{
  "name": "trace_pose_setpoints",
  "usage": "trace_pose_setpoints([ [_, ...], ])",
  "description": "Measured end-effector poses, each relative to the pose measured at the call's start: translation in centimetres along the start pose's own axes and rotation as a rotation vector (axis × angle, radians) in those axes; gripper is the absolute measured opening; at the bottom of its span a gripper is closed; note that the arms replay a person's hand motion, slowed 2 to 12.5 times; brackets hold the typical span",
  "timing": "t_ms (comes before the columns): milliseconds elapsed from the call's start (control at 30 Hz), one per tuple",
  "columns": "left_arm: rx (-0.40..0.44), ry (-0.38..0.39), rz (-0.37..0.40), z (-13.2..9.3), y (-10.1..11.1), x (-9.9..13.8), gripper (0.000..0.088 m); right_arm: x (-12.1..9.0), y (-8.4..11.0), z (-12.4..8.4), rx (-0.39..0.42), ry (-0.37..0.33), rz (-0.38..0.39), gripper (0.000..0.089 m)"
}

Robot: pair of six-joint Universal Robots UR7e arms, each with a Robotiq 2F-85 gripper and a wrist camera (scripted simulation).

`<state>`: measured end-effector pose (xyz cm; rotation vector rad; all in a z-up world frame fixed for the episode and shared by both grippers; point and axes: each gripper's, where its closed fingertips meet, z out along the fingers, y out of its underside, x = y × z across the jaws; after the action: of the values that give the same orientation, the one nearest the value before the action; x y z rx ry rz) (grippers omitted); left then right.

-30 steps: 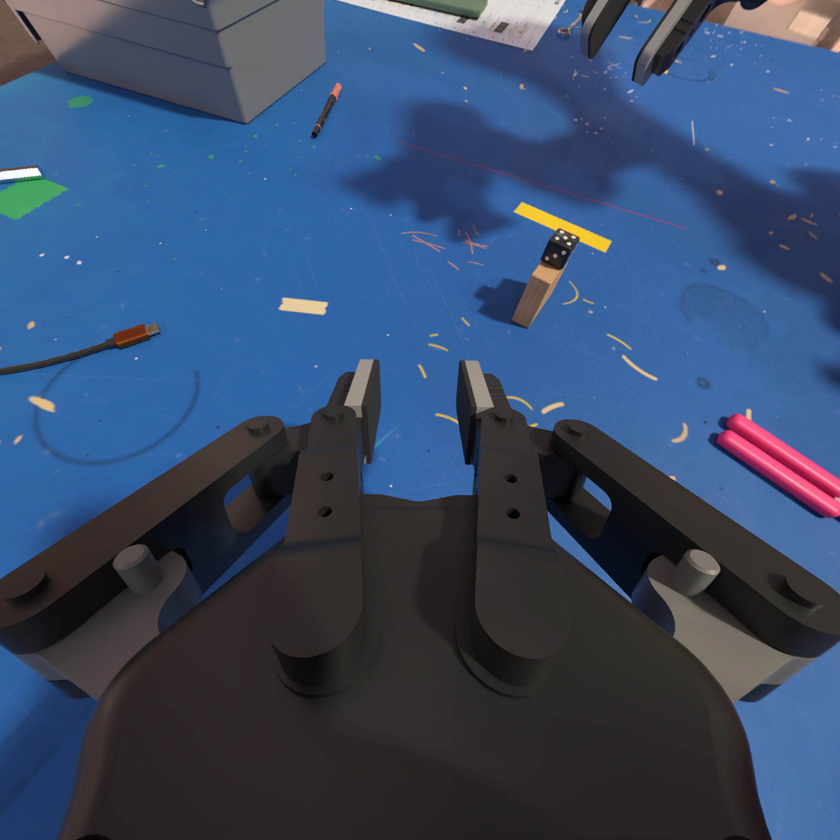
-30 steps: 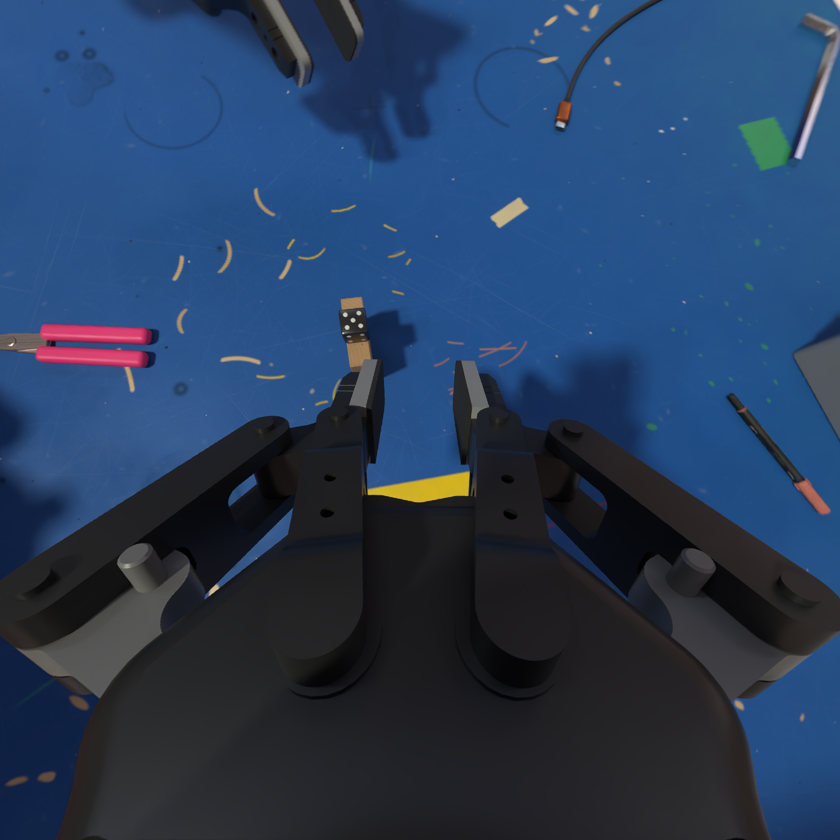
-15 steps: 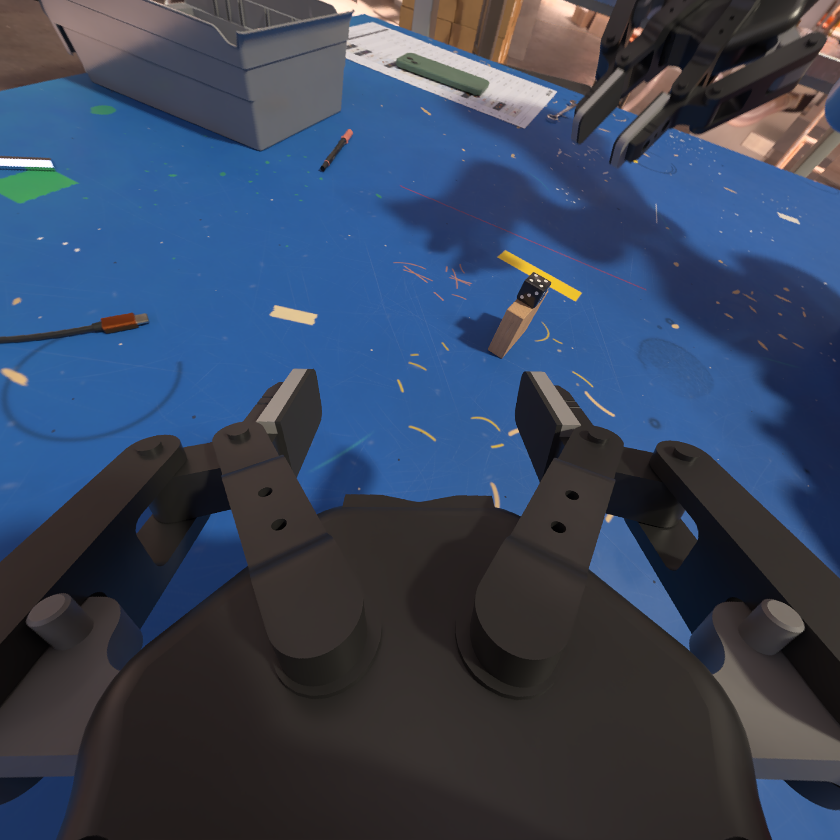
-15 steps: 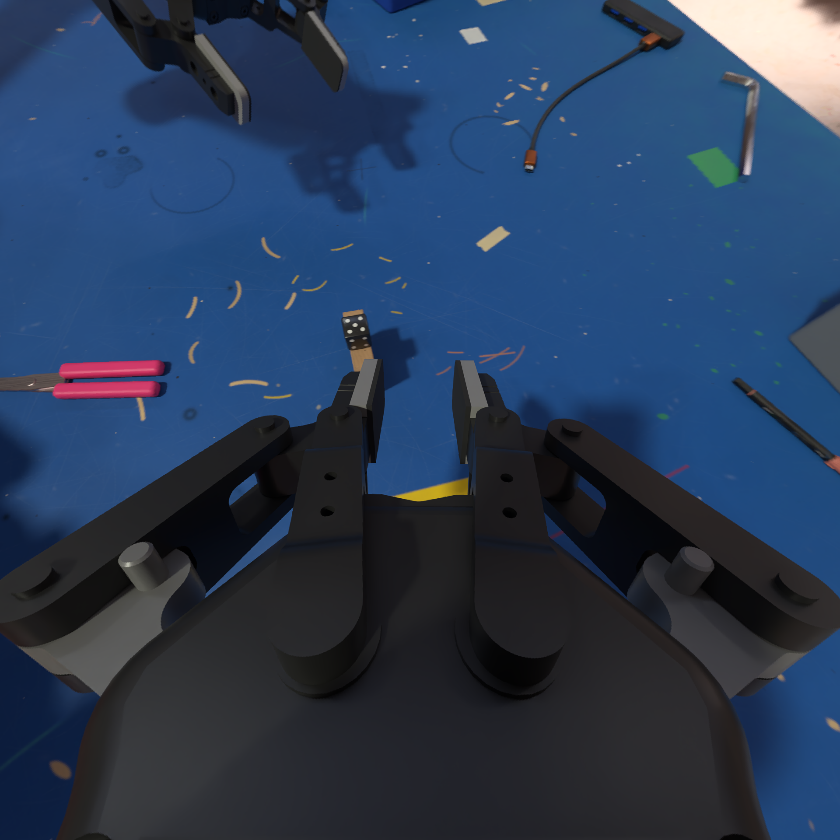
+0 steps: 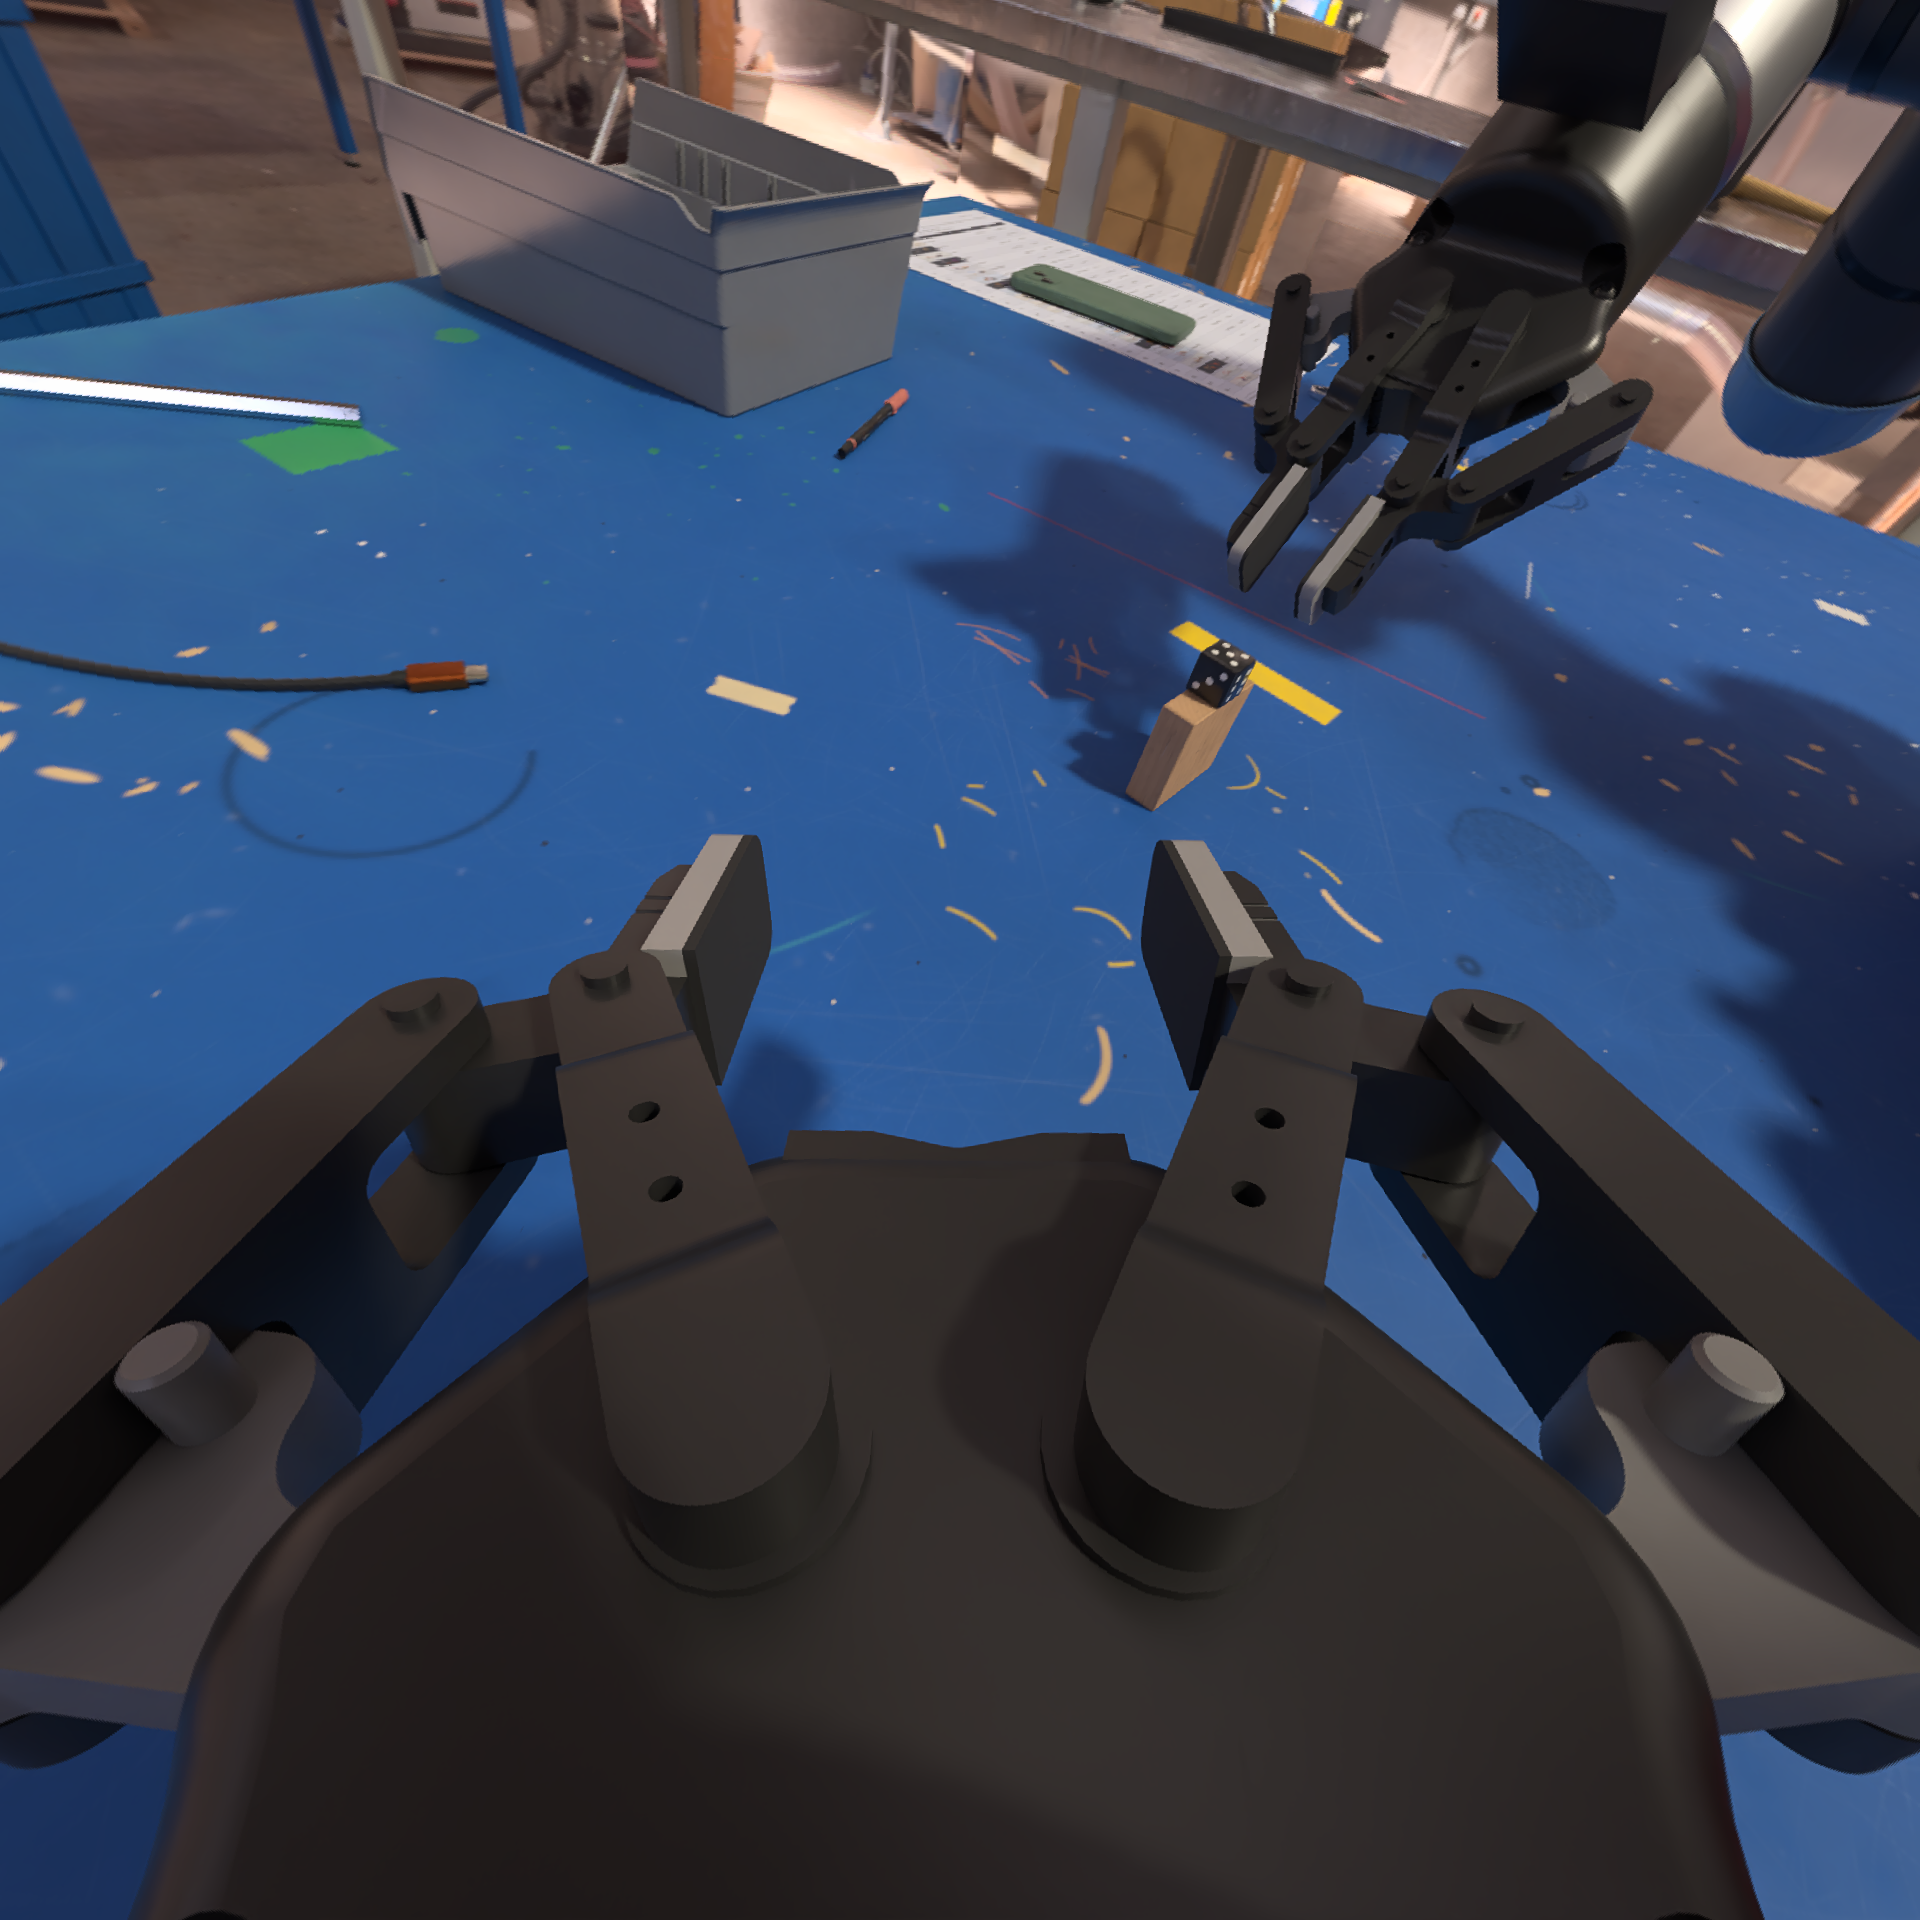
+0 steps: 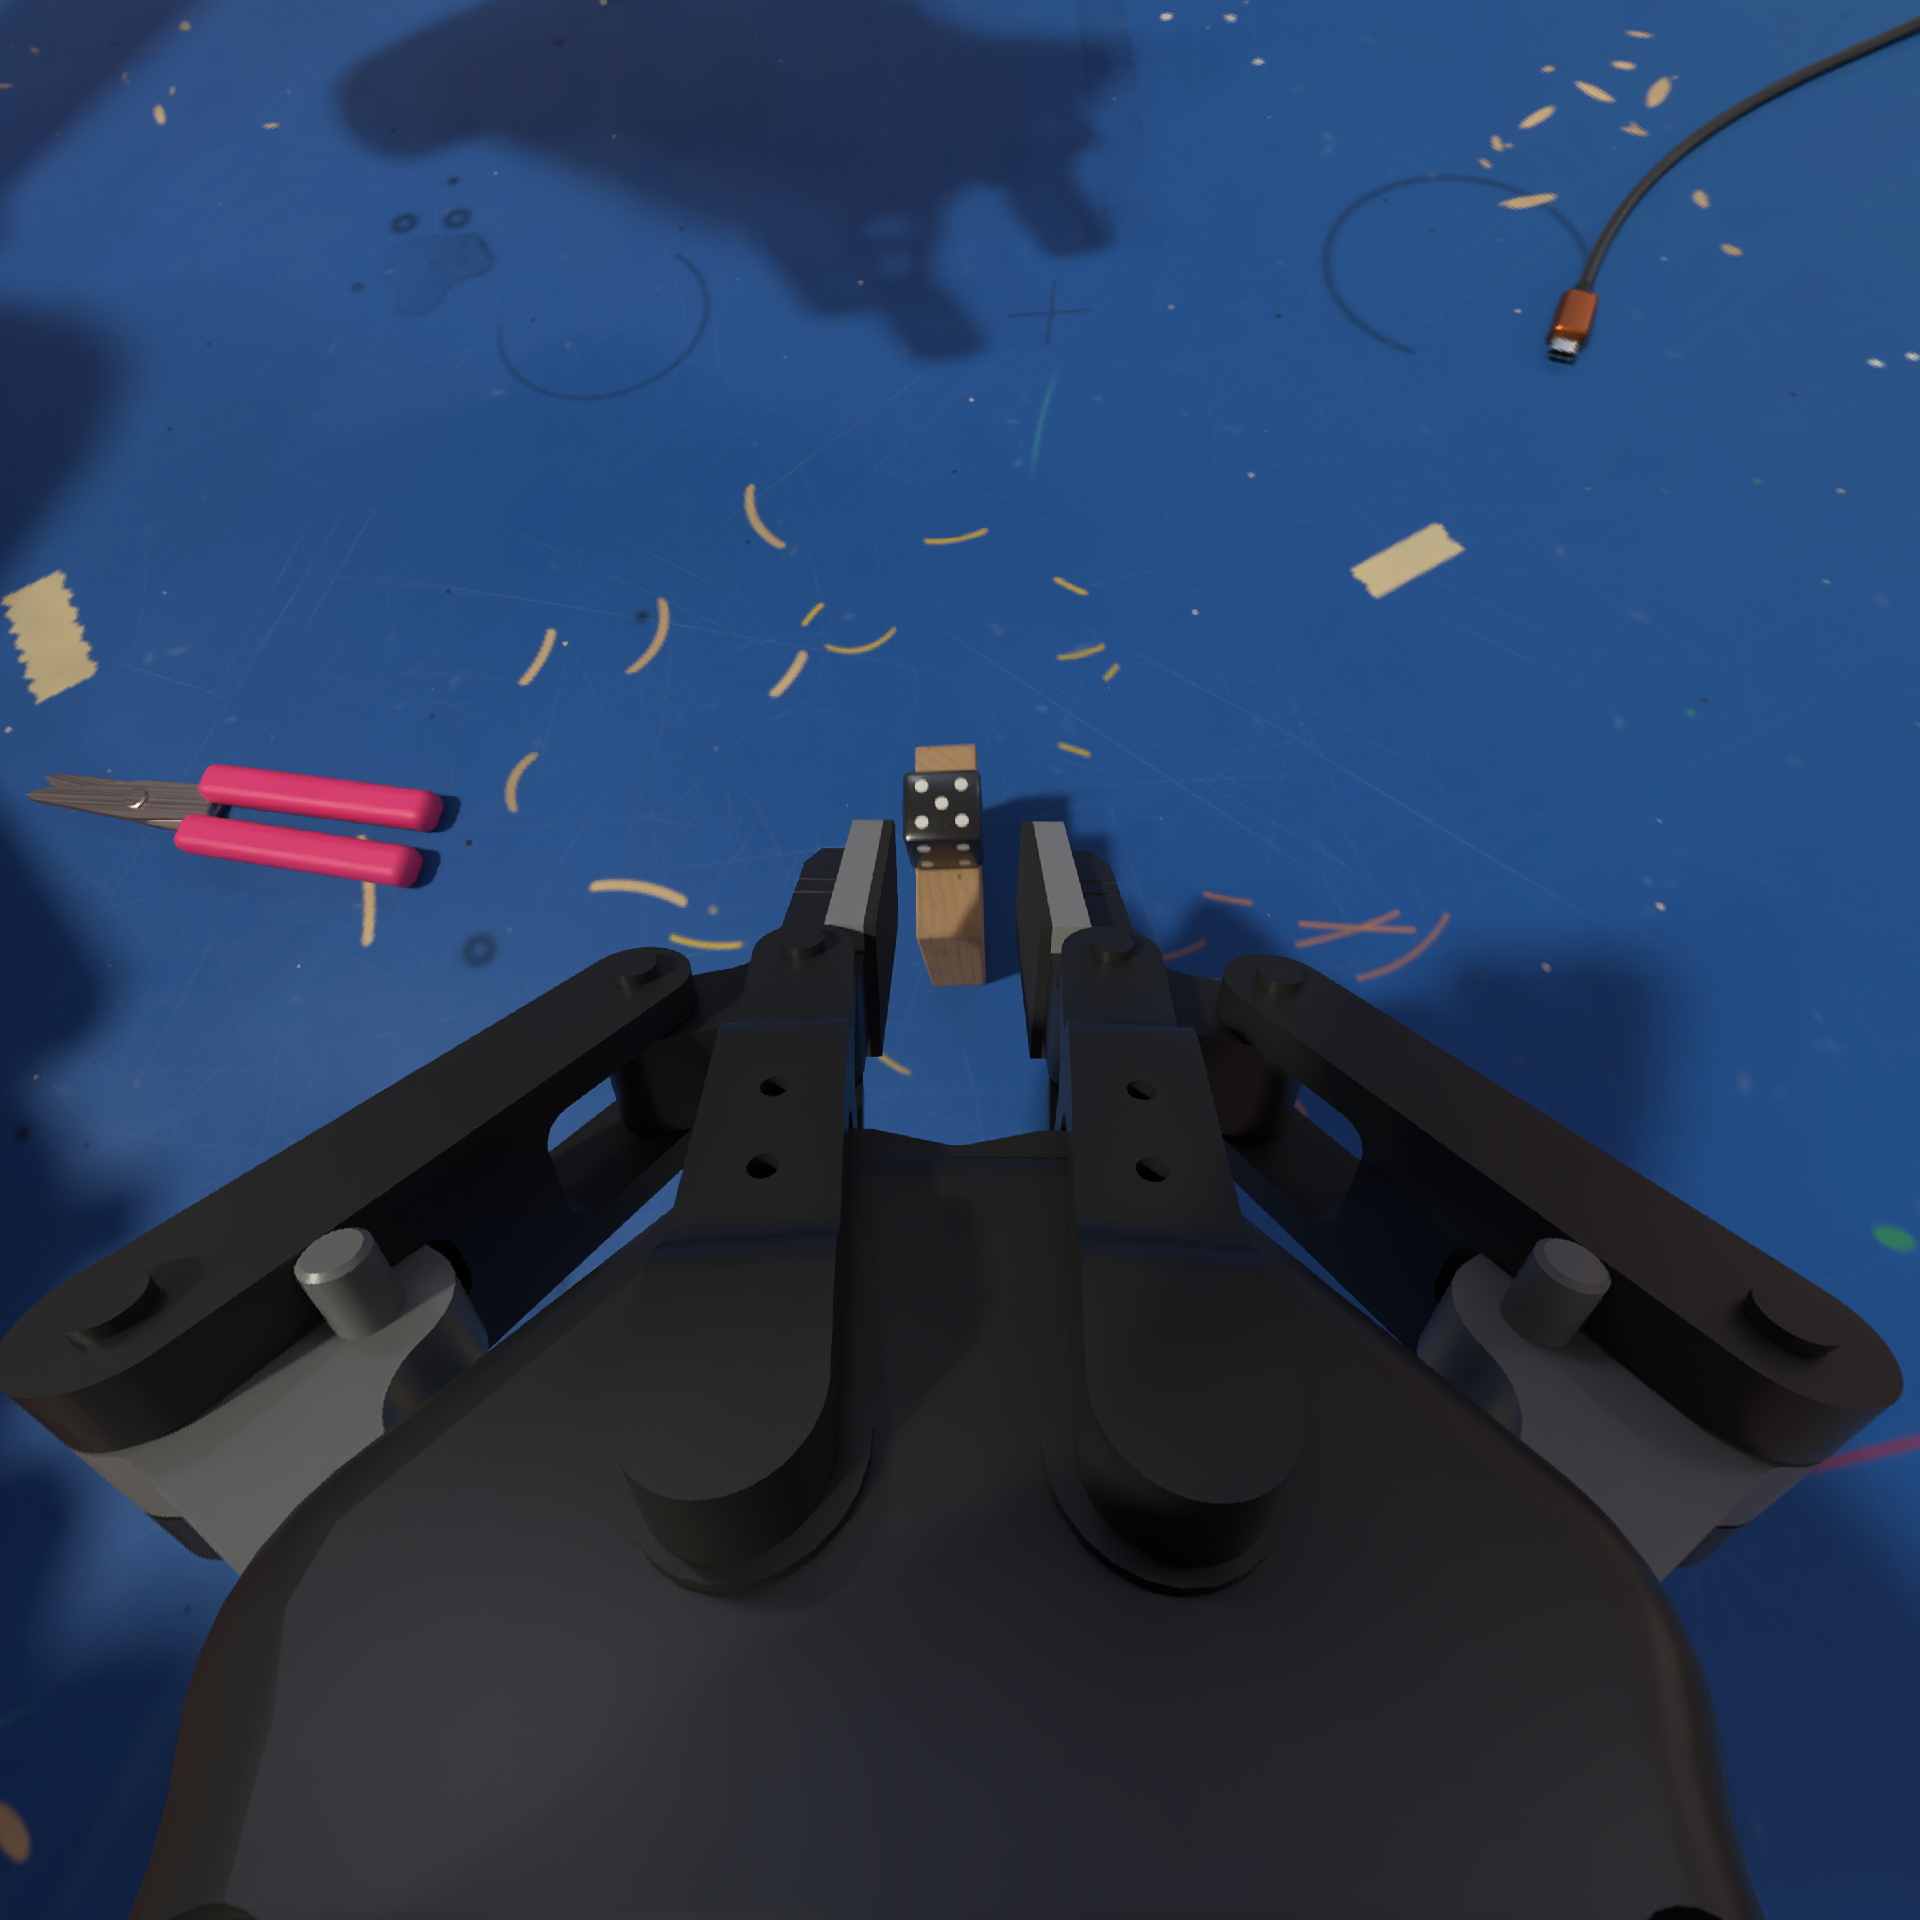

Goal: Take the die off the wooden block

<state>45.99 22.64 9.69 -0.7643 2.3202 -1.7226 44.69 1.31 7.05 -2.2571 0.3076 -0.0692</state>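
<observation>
A black die with white pips (image 5: 1221, 670) sits on top of a small wooden block (image 5: 1179, 753) that stands upright on the blue table. My left gripper (image 5: 956, 914) is open wide and empty, low over the table, short of the block and to its left. My right gripper (image 5: 1299, 566) hovers above and just beyond the die, its fingers a narrow gap apart and empty. In the right wrist view the die (image 6: 941, 816) and the block (image 6: 951, 925) show in the gap of the right gripper (image 6: 958, 868), below it and not touched.
A grey bin (image 5: 675, 260), a pen (image 5: 873, 421) and a green flat case (image 5: 1101, 301) lie at the far side. A cable with an orange plug (image 5: 442, 675) is at the left. A yellow strip (image 5: 1294, 691) lies behind the block. Pink-handled scissors (image 6: 301, 821) lie nearby.
My left gripper has opened wide and tilted up, away from the block. My right gripper has come down and closer, so the die now lines up between its fingers.
</observation>
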Motion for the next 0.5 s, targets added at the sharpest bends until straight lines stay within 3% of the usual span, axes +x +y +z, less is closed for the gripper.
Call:
trace_pose_setpoints([
  [500,-0.035,-0.065,0.025,-2.2,1.6,0.0,0.0682,-0.3,-1.2,3.0,-0.034,-0.052,-0.044,0.0208],
])
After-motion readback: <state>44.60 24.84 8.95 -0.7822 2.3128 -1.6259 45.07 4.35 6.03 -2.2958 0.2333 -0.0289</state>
